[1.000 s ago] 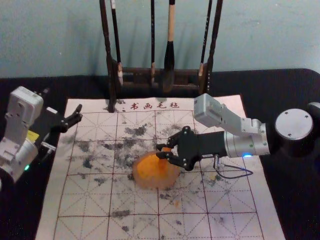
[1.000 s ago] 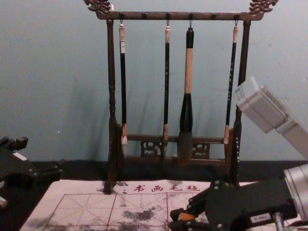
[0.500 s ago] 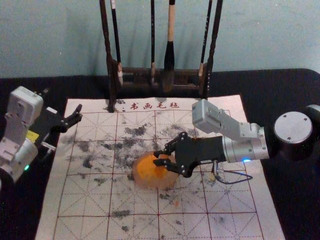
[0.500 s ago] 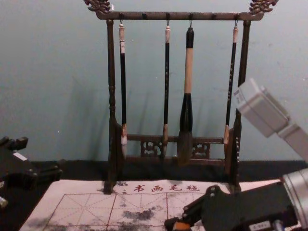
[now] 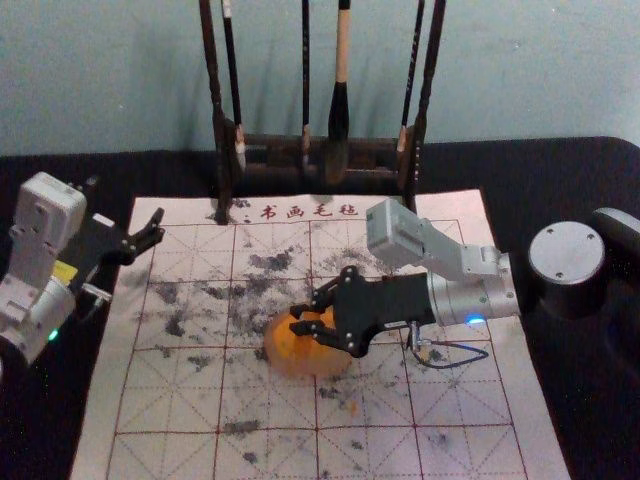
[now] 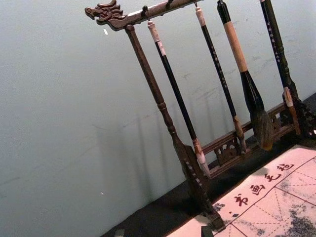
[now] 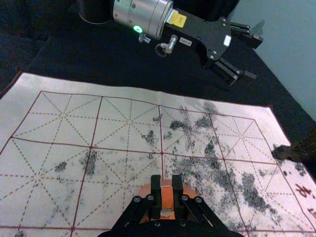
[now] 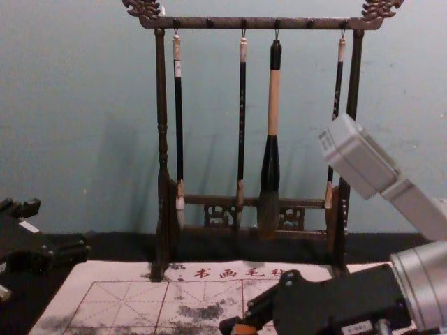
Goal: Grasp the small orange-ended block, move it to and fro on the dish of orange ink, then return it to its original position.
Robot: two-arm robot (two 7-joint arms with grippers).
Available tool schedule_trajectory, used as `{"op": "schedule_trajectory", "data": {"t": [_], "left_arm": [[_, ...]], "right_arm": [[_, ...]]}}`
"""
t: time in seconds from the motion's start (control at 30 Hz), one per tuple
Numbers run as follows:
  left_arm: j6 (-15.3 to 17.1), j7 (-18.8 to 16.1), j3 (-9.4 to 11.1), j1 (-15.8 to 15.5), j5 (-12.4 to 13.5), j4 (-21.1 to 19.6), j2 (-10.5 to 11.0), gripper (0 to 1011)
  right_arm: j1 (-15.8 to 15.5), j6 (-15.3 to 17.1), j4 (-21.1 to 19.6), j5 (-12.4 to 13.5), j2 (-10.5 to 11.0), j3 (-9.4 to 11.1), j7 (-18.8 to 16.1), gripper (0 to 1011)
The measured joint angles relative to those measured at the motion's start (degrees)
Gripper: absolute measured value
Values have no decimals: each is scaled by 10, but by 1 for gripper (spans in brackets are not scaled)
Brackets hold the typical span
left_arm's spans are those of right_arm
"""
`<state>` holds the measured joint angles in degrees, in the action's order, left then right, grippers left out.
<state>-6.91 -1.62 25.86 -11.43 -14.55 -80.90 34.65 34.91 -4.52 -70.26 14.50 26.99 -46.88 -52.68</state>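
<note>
Through my right pincer [image 5: 297,320] I have the small block [image 7: 167,197] clamped, its orange body between the two fingertips. The dish of orange ink [image 5: 308,365] lies right under those tips; whether the block touches the ink, I can't tell. Around and beneath the pincer spreads the gridded mat [image 5: 370,450], ink-smudged, on the dark bench [image 5: 590,400]. Beyond it stands the rack [image 5: 270,143] with four hanging brushes [image 5: 340,110]. My left pincer [image 5: 126,200] idles well apart, left of the working one, fingers spread.
</note>
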Motion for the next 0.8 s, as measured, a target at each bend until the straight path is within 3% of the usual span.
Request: {"op": "schedule_trajectory", "data": {"t": [0.47,0.8], "left_arm": [[0,0,0,0,0,0,0,1001],[0,0,0,0,0,0,0,1001]], "right_arm": [[21,-7,40,2,-28,-7,-4,133],[28,-8,56,3,-36,-5,1,133]]}}
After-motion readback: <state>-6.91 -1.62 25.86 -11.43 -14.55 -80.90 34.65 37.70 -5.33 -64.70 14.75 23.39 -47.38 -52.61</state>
